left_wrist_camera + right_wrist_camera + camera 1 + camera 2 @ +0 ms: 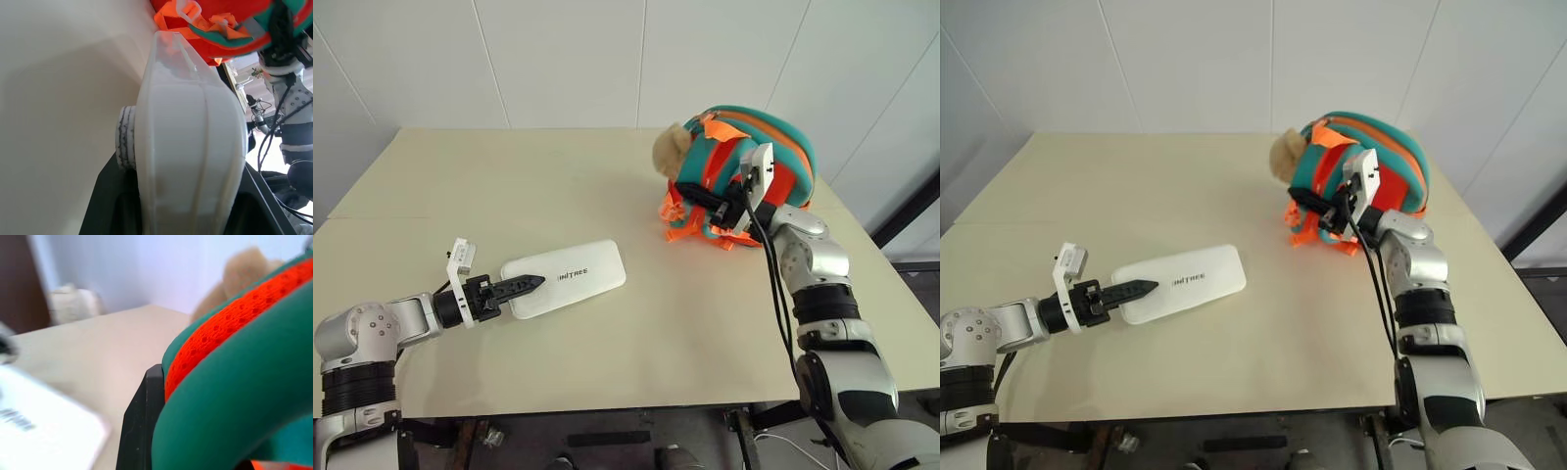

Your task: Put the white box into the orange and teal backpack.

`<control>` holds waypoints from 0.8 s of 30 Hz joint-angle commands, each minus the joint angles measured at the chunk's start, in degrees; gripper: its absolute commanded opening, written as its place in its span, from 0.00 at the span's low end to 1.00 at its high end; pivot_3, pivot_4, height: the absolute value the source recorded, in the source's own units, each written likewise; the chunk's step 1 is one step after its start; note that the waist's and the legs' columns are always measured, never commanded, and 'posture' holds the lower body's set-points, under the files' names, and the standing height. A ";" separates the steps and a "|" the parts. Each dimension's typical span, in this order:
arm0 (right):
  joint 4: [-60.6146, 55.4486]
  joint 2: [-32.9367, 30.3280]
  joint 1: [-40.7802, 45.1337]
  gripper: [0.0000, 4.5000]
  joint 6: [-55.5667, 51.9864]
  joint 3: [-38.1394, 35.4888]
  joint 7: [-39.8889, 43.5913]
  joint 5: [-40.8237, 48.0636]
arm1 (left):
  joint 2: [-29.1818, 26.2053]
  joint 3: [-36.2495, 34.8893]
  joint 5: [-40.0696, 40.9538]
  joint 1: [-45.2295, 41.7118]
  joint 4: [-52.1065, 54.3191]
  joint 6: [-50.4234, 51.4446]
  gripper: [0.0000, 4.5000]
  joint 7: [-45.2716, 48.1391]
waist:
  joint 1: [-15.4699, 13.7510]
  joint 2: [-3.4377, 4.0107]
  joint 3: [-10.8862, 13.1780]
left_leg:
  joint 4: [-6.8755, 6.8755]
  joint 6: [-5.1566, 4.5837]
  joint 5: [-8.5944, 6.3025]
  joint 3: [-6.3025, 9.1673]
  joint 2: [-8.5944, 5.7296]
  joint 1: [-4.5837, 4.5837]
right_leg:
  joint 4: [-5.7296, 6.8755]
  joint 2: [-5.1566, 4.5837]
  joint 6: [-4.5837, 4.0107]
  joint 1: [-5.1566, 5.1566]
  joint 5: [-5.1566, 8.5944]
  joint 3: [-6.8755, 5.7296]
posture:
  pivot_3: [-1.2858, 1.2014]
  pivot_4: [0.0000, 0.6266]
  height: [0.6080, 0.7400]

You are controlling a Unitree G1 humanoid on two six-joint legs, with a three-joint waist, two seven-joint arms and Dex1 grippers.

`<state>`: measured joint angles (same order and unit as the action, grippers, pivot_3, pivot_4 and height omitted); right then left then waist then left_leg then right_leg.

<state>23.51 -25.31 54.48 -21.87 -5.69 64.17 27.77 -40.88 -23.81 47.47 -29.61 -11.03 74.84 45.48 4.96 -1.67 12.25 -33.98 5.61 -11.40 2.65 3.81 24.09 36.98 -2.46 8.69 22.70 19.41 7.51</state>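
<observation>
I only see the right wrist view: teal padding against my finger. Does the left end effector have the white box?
Observer: Yes, the left end effector is clamped on the near end of the white box, low over the table.
Operator: Where is it relative to the backpack?
Observer: Apart, with bare table between it and the orange and teal backpack, which the right end effector grips by a teal strap.
</observation>
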 commanded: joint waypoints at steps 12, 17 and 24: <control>-29.97 -16.02 -4.21 0.01 -48.67 -7.38 3.49 37.45 | -5.99 -7.93 3.40 9.61 11.95 -7.60 0.28 3.91 | -0.50 -0.01 0.03 | 0.06 -0.05 -0.05 -0.01 -0.01 0.06 | -0.12 -0.05 -0.12 0.08 0.08 -0.01 | 0.52 0.24 1.00; -32.00 -20.05 -7.48 0.01 -53.85 -6.47 3.98 41.75 | -6.48 -9.02 6.55 10.71 17.44 -8.24 0.28 5.01 | -1.44 -0.02 0.03 | 0.08 -0.07 -0.12 -0.02 -0.01 0.08 | -0.28 -0.05 -0.14 0.08 0.09 -0.02 | 0.52 0.24 1.00; -27.73 -22.77 -11.51 0.01 -45.42 0.34 8.76 31.27 | -6.35 -9.46 9.98 11.88 25.16 -12.31 0.28 7.73 | -1.64 -0.02 0.02 | 0.05 -0.10 -0.17 -0.09 -0.01 0.10 | -0.43 -0.05 -0.13 0.07 0.08 -0.01 | 0.52 0.24 1.00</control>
<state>-3.80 -46.85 42.80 -69.55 -5.69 71.03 60.19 -46.23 -31.53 54.50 -17.90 10.81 64.46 50.51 3.31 -1.70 12.27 -33.93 5.51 -11.57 2.55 3.80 24.19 36.55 -2.51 8.56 22.77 19.49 7.50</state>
